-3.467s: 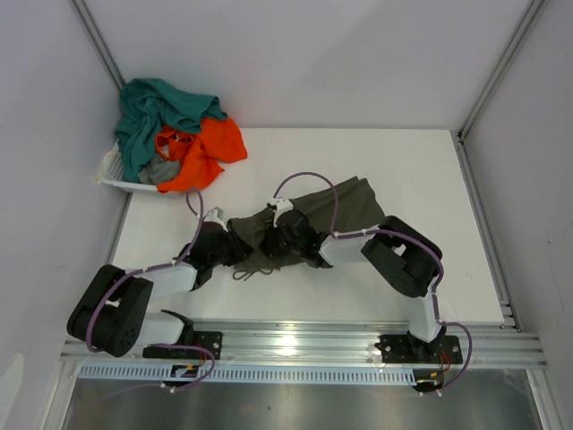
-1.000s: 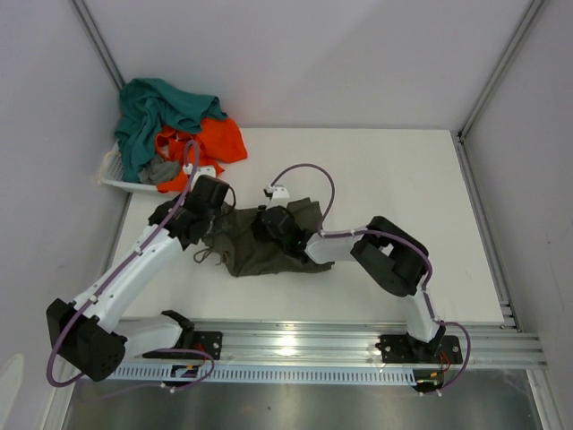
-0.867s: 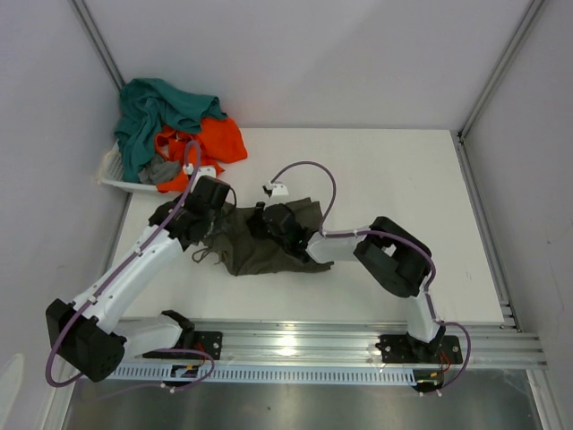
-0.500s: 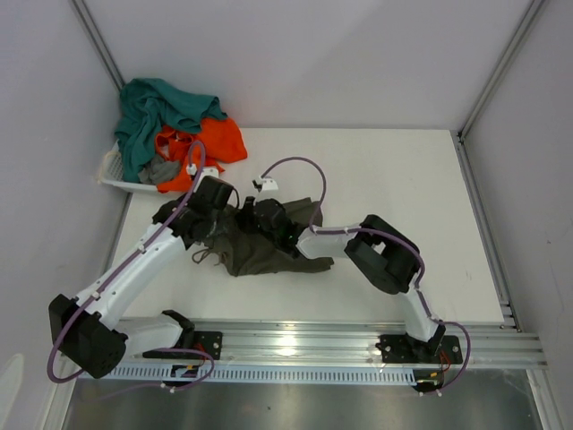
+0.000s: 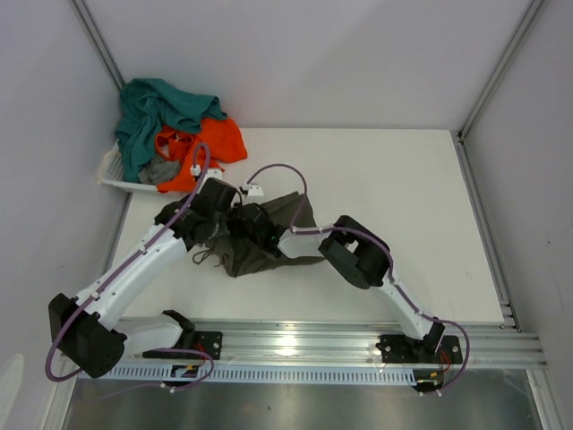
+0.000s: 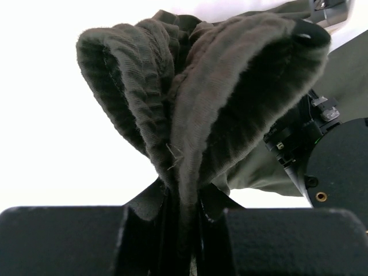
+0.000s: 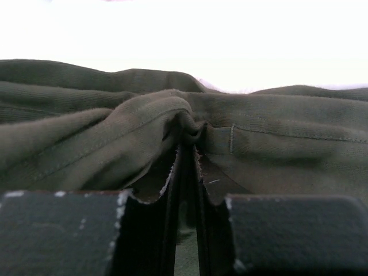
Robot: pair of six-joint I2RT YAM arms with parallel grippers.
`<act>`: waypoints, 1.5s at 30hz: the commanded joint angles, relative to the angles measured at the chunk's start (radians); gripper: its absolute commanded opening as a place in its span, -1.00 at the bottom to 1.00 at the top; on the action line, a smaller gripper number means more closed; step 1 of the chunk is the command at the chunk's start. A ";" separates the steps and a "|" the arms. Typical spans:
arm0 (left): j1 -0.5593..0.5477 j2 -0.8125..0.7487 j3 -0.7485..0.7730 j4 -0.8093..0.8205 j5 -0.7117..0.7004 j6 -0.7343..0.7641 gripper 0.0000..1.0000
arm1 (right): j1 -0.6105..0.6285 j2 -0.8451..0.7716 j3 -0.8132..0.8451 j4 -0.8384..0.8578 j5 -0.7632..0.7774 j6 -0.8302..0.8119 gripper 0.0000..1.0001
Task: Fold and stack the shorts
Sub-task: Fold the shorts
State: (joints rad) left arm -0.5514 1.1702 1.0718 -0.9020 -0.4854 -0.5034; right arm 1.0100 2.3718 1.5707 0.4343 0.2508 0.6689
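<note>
The dark olive-green shorts (image 5: 273,242) lie bunched on the white table, left of centre. My left gripper (image 5: 213,229) is shut on a gathered wad of their ribbed waist edge, which stands up from the jaws in the left wrist view (image 6: 190,103). My right gripper (image 5: 243,222) is right beside it, shut on a fold of the same shorts (image 7: 185,129). The right wrist shows at the right of the left wrist view (image 6: 325,172). Teal shorts (image 5: 152,112), orange shorts (image 5: 210,143) and a grey pair (image 5: 159,170) are heaped at the far left.
The white plastic basket (image 5: 112,175) sits under the heap at the table's far left corner. Walls and frame posts stand close on both sides. The metal base rail (image 5: 295,345) runs along the near edge.
The left arm has lifted and stretched out toward the far left with the olive cloth in its grip. The right gripper has slid left with its fold. The shorts are drawn leftward and more bunched.
</note>
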 commanded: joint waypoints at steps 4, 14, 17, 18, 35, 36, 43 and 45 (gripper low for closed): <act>-0.012 -0.023 0.031 0.018 -0.035 0.012 -0.99 | -0.005 -0.089 0.012 -0.049 0.042 -0.089 -0.65; -0.012 0.019 0.034 0.023 -0.035 0.011 -0.99 | -0.071 -0.226 -0.055 -0.072 -0.019 -0.123 -0.64; -0.012 0.026 0.040 0.011 -0.045 0.008 -0.99 | -0.122 -0.284 -0.104 -0.049 -0.057 -0.106 -0.64; -0.012 0.028 0.049 0.008 -0.051 0.003 -0.99 | -0.131 -0.305 -0.150 -0.043 -0.065 -0.104 -0.64; -0.056 0.108 0.148 -0.057 -0.085 -0.003 -0.99 | -0.366 -0.640 -0.656 -0.132 -0.235 -0.133 -0.04; -0.059 0.121 0.155 -0.063 -0.090 -0.004 -0.99 | -0.363 -0.640 -0.669 -0.129 -0.225 -0.131 -0.02; -0.085 0.229 0.237 -0.098 -0.124 -0.012 -0.99 | -0.379 -0.648 -0.761 -0.091 -0.215 -0.126 0.08; -0.104 0.272 0.261 -0.121 -0.146 -0.018 -0.99 | -0.384 -0.640 -0.774 -0.080 -0.238 -0.121 0.01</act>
State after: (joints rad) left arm -0.6285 1.4128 1.2648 -1.0050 -0.5728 -0.5076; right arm 0.6357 1.7294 0.8085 0.3050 0.0422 0.5522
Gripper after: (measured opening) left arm 0.175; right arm 0.522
